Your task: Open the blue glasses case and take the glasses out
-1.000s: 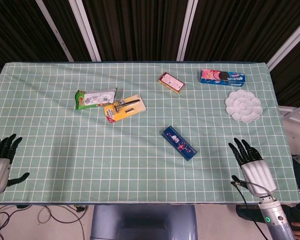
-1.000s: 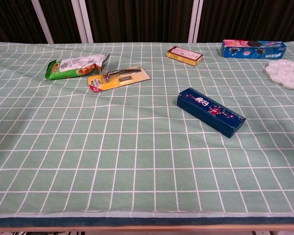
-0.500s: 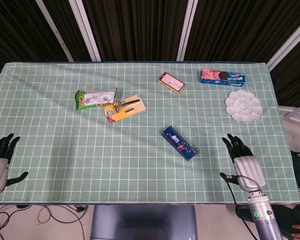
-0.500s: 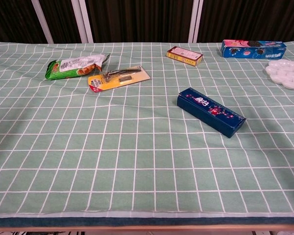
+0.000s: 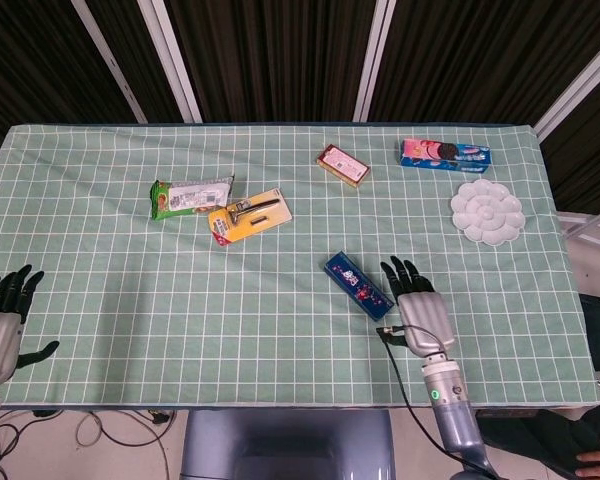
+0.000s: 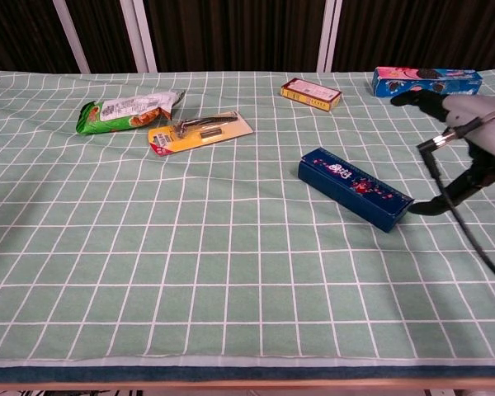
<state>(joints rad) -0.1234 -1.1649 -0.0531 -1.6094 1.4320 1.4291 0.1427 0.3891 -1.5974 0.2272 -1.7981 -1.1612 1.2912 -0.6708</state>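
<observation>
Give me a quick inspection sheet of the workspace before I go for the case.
Surface: green checked tablecloth, mildly wrinkled.
Job's things: blue glasses case, lid closed, lying diagonally; glasses not visible.
Clutter: green snack packet, carded razor, small red box, cookie box, white flower-shaped palette.
Hands: right hand open, beside the case's near end, contact unclear; left hand open at the table's left edge.
Cables: black cable along the right wrist.
Surroundings: dark curtains behind.
</observation>
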